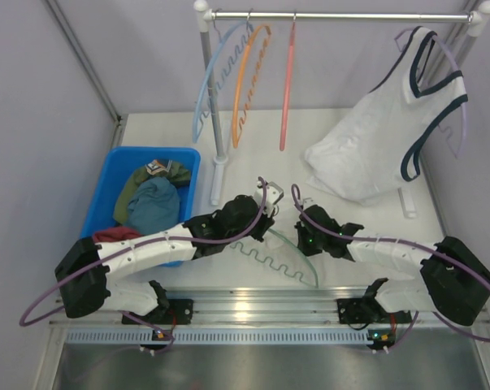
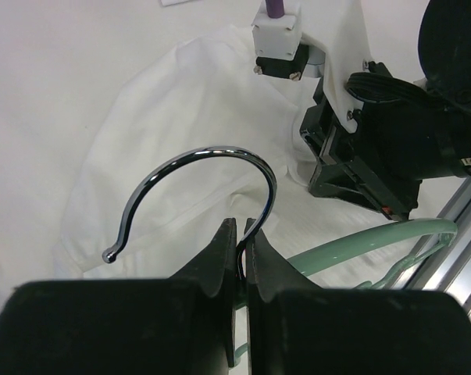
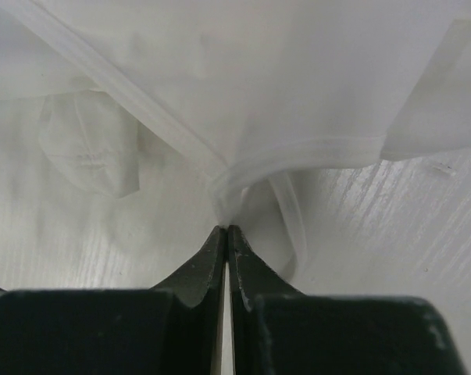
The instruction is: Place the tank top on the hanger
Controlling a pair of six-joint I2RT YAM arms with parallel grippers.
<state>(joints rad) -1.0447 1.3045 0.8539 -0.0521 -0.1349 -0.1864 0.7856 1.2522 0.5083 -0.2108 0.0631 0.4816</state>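
Left end effector (image 2: 240, 228) tight on hanger (image 2: 352, 248); right end effector (image 3: 226, 230) apparently tight on tank top (image 3: 297, 78).

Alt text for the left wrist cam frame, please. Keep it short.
Left end effector clamped shut on the chrome hook of a sage-green hanger. A white tank top lies on the table beyond, with the right arm's black wrist at its right edge.

The table (image 1: 167, 130) bears a blue bin (image 1: 155, 151), tank top (image 2: 180, 101) and hanger (image 2: 352, 248)
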